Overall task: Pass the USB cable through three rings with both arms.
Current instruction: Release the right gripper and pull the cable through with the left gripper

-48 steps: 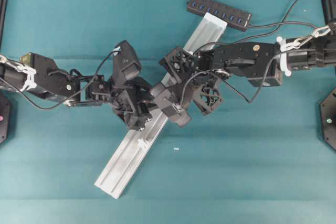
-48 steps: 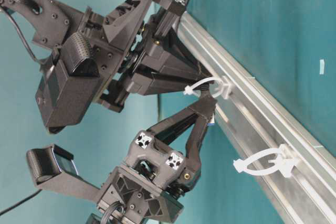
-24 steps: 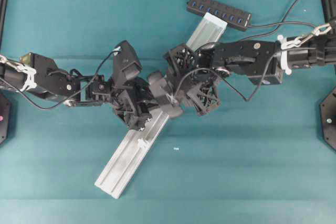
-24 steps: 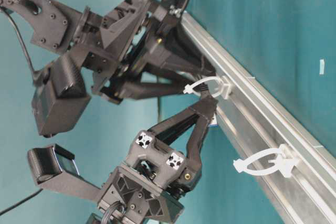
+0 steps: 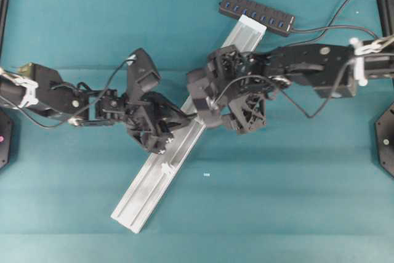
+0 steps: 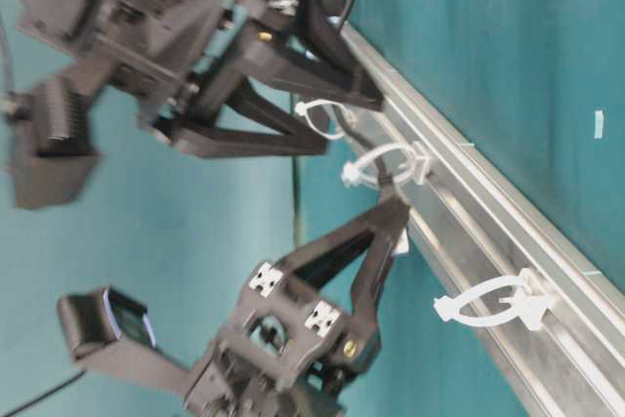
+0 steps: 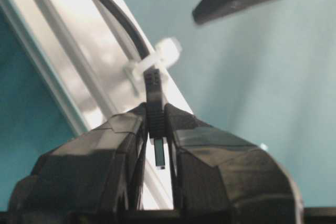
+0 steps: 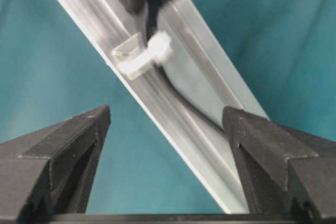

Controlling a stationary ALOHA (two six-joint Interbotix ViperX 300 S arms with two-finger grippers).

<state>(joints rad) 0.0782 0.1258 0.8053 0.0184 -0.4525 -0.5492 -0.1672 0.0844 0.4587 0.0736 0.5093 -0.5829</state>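
Note:
In the left wrist view my left gripper (image 7: pixel 156 113) is shut on the plug (image 7: pixel 155 95) of the USB cable (image 7: pixel 113 14); its silver tip pokes back between the fingers. The black cord runs from the plug through a white ring (image 7: pixel 160 56) and on along the silver rail (image 7: pixel 63 30). My right gripper (image 8: pixel 167 115) stands open above the rail (image 8: pixel 210 103), holding nothing, short of a ring (image 8: pixel 144 53) with the cord in it. The table-level view shows three rings (image 6: pixel 327 114) (image 6: pixel 386 163) (image 6: pixel 498 302), with the left fingertips (image 6: pixel 394 210) just under the middle one.
The rail (image 5: pixel 148 183) lies diagonally on the teal table, its far end by the black hub (image 5: pixel 255 12). Both arms crowd over its middle. A ring (image 5: pixel 166 167) stands on the rail's free lower part. A small white scrap (image 5: pixel 207 175) lies right of the rail.
My right gripper has opened, let go of the cable and drawn back to the right. The left gripper keeps its hold on the plug and has shifted slightly left.

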